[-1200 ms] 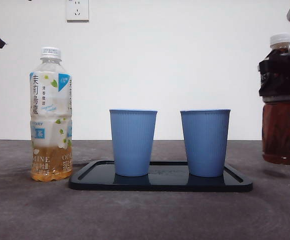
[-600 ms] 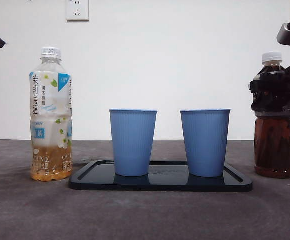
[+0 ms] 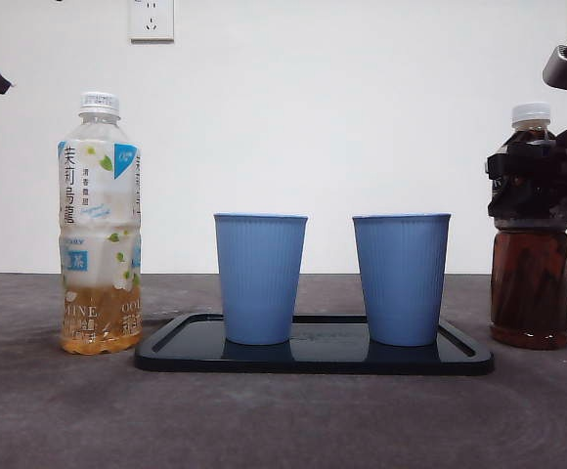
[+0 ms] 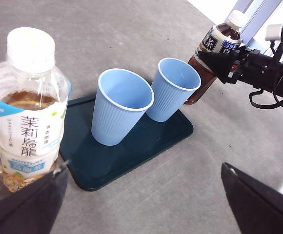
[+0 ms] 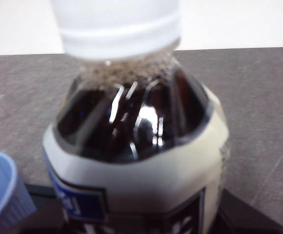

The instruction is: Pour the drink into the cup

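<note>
Gripping the dark tea bottle [image 3: 531,244], the right gripper [image 3: 543,186] pinches its label band; it stands upright on the surface [image 3: 283,420].
Left wrist view: left jaws spread wide, well apart from it, cups [image 4: 122,105] between.

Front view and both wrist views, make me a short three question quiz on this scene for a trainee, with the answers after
1. True or false: both blue cups stand on the dark tray.
2. Which gripper grasps the dark tea bottle? A) left B) right C) neither
3. Fill in: the cap of the jasmine tea bottle is ____.

Key:
1. True: the left cup and the right cup are both on it.
2. B: the right gripper holds its label band; the left gripper waits open.
3. On.
</note>
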Controlling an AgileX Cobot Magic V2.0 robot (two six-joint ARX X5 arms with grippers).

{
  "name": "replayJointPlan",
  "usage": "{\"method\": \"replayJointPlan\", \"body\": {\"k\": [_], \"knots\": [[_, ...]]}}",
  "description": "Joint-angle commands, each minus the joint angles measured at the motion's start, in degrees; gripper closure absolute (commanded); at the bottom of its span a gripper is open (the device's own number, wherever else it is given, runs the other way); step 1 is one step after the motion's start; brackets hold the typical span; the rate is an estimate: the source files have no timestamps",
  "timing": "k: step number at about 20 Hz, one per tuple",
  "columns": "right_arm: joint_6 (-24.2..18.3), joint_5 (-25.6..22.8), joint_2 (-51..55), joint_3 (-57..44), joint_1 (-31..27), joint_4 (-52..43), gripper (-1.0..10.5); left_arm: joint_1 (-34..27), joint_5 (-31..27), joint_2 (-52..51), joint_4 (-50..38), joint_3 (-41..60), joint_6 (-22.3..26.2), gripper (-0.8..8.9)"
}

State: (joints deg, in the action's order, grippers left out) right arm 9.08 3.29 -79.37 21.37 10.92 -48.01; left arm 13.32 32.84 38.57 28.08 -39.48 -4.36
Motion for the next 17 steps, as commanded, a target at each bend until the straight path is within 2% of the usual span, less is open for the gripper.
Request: {"method": "replayJointPlan", "body": {"k": [1,11,17], "knots": [[1.33,0.17,-0.11,1.03,0.2,-2.89,7.8,0.2,-0.04,0.33,-0.61,-1.05,0.28,3.15],[1.4,0.17,0.26,1.07,0.2,0.24,5.3,0.2,-0.04,0.35,-0.61,-1.05,0.28,3.15],[0.9,0.15,4.37,1.2,0.2,6.36,4.9,0.2,-0.07,0.35,-0.61,-1.05,0.28,3.15]]}}
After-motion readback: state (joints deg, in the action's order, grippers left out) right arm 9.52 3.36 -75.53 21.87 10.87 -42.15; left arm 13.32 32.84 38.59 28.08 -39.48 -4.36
